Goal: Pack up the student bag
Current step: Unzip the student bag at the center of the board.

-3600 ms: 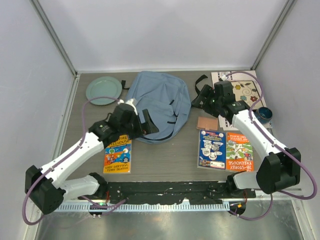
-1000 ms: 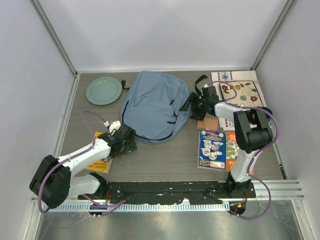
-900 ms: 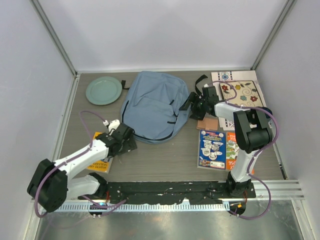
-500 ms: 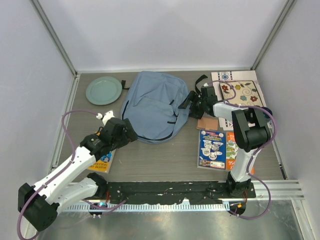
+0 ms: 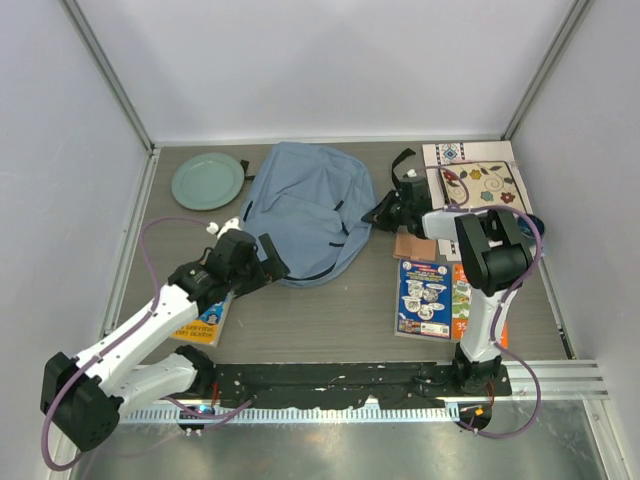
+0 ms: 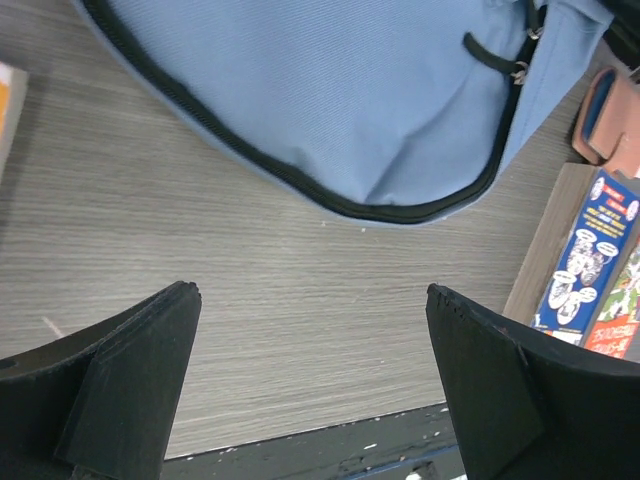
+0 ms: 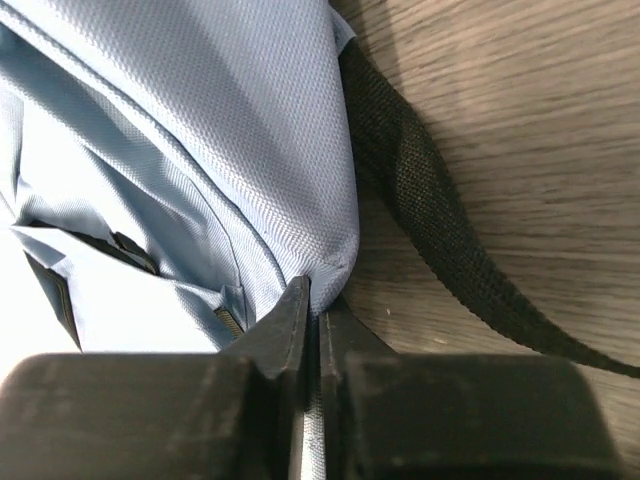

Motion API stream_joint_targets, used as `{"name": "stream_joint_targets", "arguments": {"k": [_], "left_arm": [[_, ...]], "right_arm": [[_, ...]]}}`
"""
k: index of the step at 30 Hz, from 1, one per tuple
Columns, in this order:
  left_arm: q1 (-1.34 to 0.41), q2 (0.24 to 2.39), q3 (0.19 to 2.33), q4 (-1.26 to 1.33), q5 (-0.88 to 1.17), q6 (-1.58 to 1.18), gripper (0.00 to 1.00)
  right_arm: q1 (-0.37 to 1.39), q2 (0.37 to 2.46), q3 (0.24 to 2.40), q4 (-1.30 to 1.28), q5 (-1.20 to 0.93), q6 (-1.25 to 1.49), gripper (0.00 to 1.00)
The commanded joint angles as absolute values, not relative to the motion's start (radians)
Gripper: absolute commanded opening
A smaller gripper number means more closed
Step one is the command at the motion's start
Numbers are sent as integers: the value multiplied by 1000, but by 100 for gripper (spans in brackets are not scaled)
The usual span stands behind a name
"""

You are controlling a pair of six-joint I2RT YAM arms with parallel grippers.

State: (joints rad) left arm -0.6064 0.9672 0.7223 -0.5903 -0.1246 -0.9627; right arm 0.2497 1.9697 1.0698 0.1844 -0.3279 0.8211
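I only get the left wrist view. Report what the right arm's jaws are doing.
Observer: The right jaws are shut, pinching a corner of the student bag; the right wrist view shows it.
Operator: Then name what lies off the bag's far left side.
Observer: A pale green plate, flat near the table's far left corner.

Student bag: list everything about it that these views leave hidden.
Inside of the student bag: not seen in any view; its own fabric covers it.
Whether the right gripper holds fabric: right wrist view, its shut jaws cover the contact at the bag's corner.
Bag's far part: left wrist view, cut off by the top edge.
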Motion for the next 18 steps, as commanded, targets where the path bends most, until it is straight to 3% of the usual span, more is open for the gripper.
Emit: {"name": "stream_joint_targets", "arguments": {"k": [1, 9, 14, 18], "left_arm": [[-601, 1023, 830, -447, -75, -979, 100], [-621, 1273, 998, -281, 38, -1075, 100], [-705, 1374, 999, -200, 58, -1149, 99], [-761, 1449, 951, -79, 89, -1229, 98]], "right_arm": [[256, 1884, 1000, 279, -339, 834, 2], [268, 1603, 683, 729, -380, 861, 1], [276, 1520, 519, 929, -384, 854, 1], [294, 1467, 349, 1247, -290, 844, 1]]}}
